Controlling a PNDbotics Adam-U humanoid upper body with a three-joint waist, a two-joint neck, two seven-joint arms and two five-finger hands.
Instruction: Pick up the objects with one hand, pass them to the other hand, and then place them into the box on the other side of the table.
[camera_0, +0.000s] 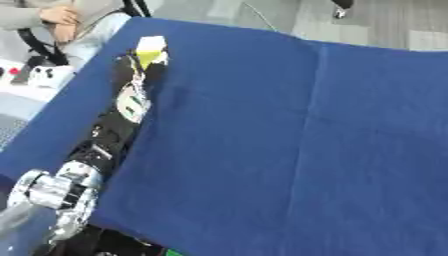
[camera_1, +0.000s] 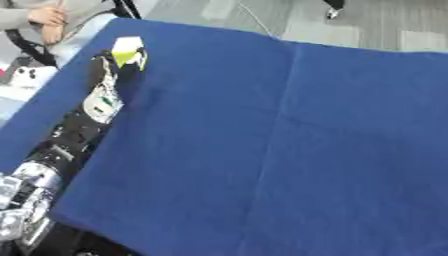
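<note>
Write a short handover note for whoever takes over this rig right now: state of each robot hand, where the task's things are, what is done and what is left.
Left robot hand: stretched to the far left corner of the blue table, at a small yellow and white object. Whether its fingers are closed on the object cannot be told.
Right robot hand: not in view.
Box: not in view.
Done: the left arm has reached the object; no pass or placing shows.
Left: secure the object, pass it to the right robot hand, then place it in the box on the other side.
</note>
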